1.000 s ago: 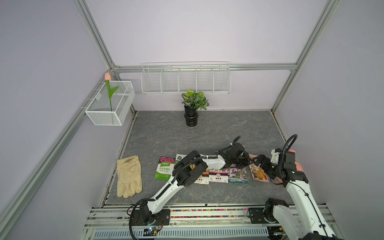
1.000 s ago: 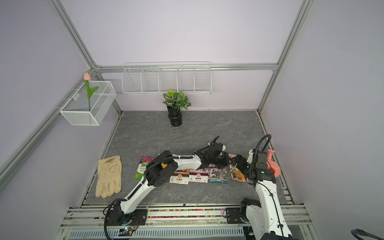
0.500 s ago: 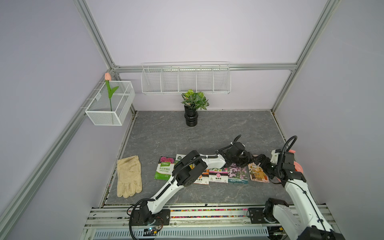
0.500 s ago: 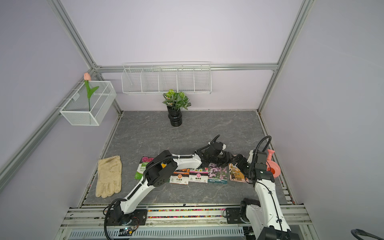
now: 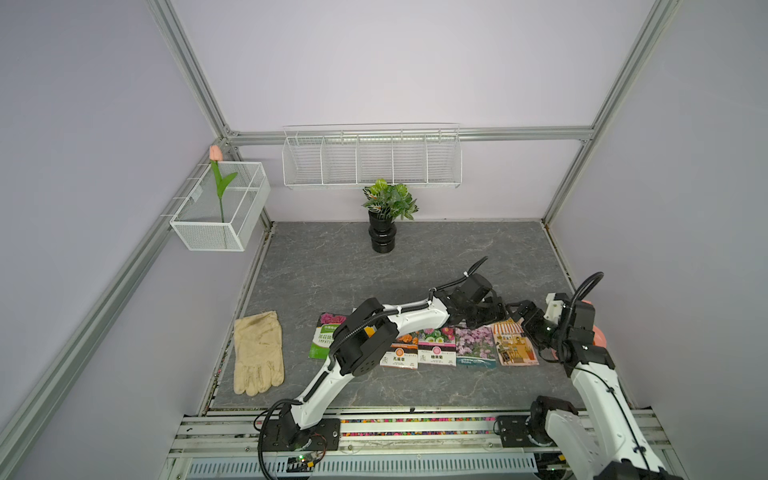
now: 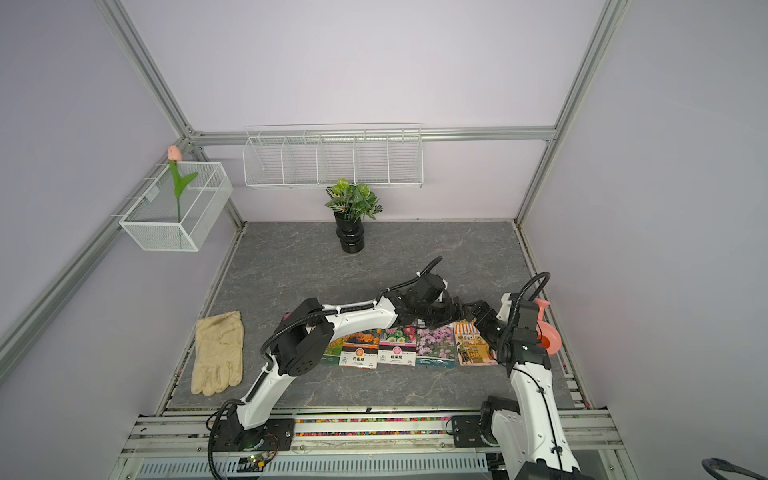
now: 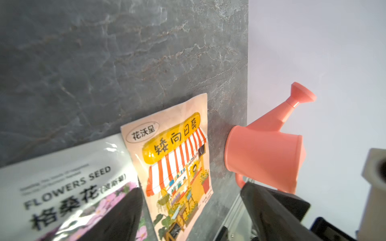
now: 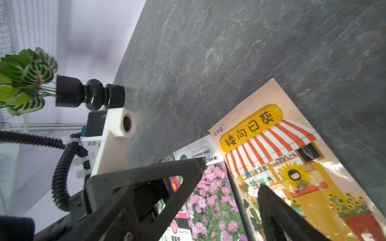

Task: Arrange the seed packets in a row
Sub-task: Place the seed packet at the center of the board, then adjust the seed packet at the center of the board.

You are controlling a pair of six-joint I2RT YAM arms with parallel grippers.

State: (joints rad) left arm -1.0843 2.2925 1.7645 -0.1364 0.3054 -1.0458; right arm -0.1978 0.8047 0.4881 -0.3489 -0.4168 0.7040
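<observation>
The left gripper (image 7: 189,188) and right gripper (image 8: 230,176) are recorded spread wide, nothing pinched, the beige shopfront packet (image 5: 514,343) lying flat beneath both, touching the neighbouring seed packets (image 5: 436,347).

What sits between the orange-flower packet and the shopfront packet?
Two packets lie between them: the pink-flower packet next to the orange-flower packet, then the lilac-flower packet beside the shopfront packet. Both top views show this.

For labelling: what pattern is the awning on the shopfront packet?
The awning has orange-red and white stripes; right wrist view shows it best.
</observation>
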